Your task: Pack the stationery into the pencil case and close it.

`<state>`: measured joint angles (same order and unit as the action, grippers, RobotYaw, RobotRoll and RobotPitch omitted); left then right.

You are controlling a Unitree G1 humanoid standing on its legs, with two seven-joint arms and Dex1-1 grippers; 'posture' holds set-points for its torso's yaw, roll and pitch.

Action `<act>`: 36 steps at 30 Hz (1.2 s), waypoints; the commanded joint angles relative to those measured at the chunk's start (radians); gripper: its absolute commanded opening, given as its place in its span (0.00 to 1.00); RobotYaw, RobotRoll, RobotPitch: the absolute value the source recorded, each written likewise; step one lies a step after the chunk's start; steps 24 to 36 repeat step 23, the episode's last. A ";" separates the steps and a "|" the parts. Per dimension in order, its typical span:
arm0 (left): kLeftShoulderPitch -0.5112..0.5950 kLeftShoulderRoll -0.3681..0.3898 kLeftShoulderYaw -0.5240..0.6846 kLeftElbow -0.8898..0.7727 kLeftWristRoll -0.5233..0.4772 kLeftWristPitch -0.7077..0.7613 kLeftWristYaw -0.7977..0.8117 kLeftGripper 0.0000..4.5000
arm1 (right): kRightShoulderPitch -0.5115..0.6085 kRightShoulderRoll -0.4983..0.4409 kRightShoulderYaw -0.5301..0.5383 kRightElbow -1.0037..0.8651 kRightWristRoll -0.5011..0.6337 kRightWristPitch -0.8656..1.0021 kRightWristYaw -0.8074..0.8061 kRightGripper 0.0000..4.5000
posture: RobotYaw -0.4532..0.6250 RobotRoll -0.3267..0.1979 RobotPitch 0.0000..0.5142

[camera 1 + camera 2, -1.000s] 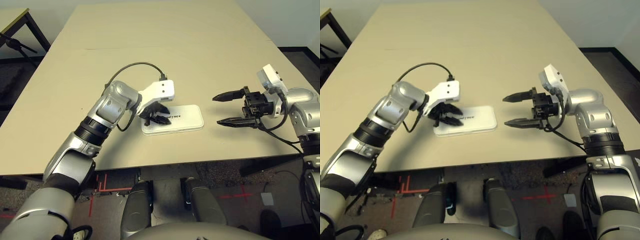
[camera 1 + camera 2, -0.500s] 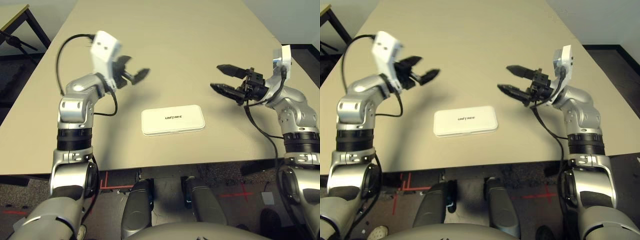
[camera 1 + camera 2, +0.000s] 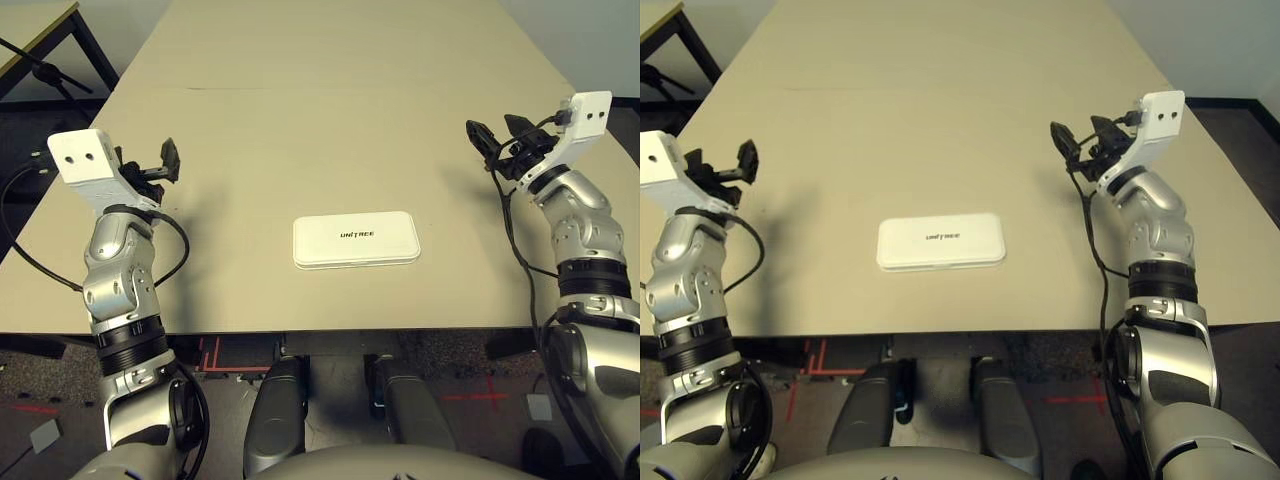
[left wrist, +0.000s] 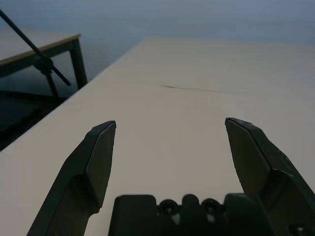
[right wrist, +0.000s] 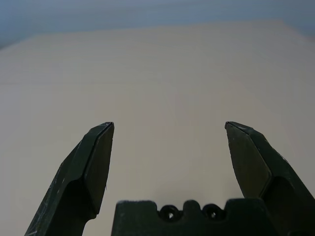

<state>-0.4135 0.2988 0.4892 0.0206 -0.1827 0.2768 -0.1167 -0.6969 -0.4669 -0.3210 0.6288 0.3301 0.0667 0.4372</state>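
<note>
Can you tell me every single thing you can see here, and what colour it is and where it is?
pencil case: one, white with small black lettering, lid shut, lying flat near the table's front edge, between the two arms.
table: one, beige, under the case.
second table: one, tan top with black legs, far left corner.
left gripper: one, black fingers, open, empty, raised over the table's left side.
right gripper: one, black fingers, open, empty, raised over the table's right side.

Even, bright overhead light; soft shadows beneath both arms; frames sharp.
</note>
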 commanded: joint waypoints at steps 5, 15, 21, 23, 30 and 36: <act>0.003 0.023 -0.036 0.097 -0.002 -0.076 0.008 0.99 | 0.051 -0.024 -0.043 0.011 -0.036 -0.105 -0.115 1.00 | 0.40 0.62 0.28; -0.010 0.031 -0.058 0.126 -0.010 -0.130 0.017 0.99 | 0.112 -0.011 -0.056 -0.027 -0.035 -0.120 -0.181 1.00 | 0.37 0.62 0.29; 0.010 0.031 -0.061 0.098 -0.017 -0.123 0.035 0.99 | 0.124 0.005 -0.049 -0.053 -0.028 -0.105 -0.173 1.00 | 0.38 0.62 0.31; 0.019 0.033 -0.061 0.088 -0.021 -0.112 0.034 0.99 | 0.128 0.012 -0.044 -0.063 -0.030 -0.100 -0.172 1.00 | 0.37 0.62 0.32; 0.019 0.033 -0.061 0.088 -0.021 -0.112 0.034 0.99 | 0.128 0.012 -0.044 -0.063 -0.030 -0.100 -0.172 1.00 | 0.37 0.62 0.32; 0.019 0.033 -0.061 0.088 -0.021 -0.112 0.034 0.99 | 0.128 0.012 -0.044 -0.063 -0.030 -0.100 -0.172 1.00 | 0.37 0.62 0.32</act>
